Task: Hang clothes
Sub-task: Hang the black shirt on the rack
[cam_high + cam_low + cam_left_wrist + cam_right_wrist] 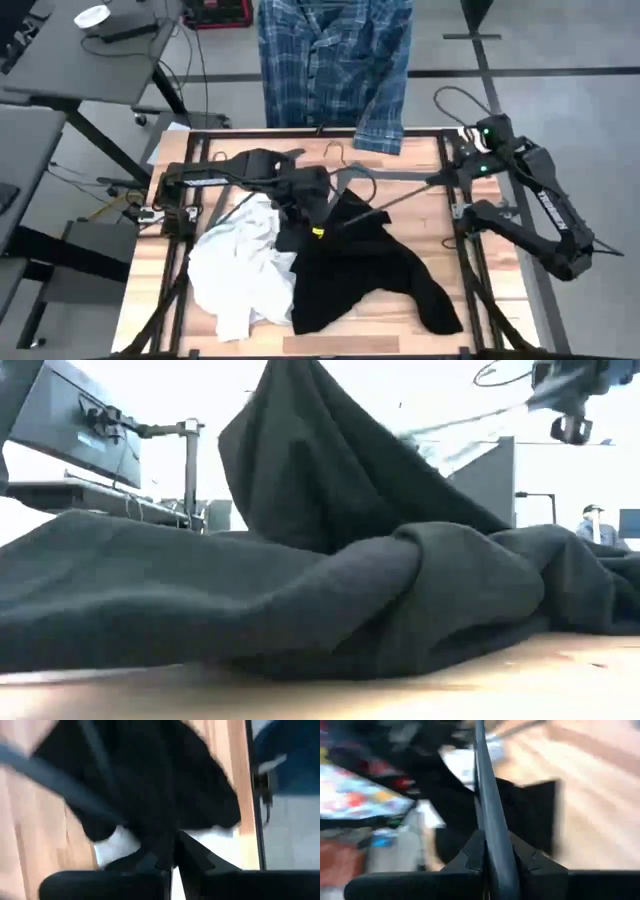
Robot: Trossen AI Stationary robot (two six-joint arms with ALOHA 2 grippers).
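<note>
The black top (365, 265) lies on the wooden table (420, 240), its upper part raised in a peak (295, 440) under my left gripper (312, 205), which is shut on it. A thin dark hanger (392, 200) runs from my right gripper (438, 180), shut on it at the table's right, toward the black top. The white top (238, 265) lies crumpled on the table left of the black one. The plaid shirt (330, 65) hangs beyond the table's far edge. My left gripper pinches a bunch of the black top's upper part (167, 832) between its two fingers, coming slanting down from the table's left. The cloth rises to the fingers in a peak, and the rest of the top (300, 610) lies on the table. My right gripper pinches the hanger's thin bar (489, 827) between its two fingers at the hanger's right end. The fingers come slanting down from the table's right and lie along the bar. The hanger is lifted clear, and its far end (350, 222) reaches the black top.
A black metal frame (470, 260) runs along the table's edges. A dark desk (90, 50) stands at the far left and a red crate (215, 12) lies on the floor behind. A person (592, 520) shows far off in the low view.
</note>
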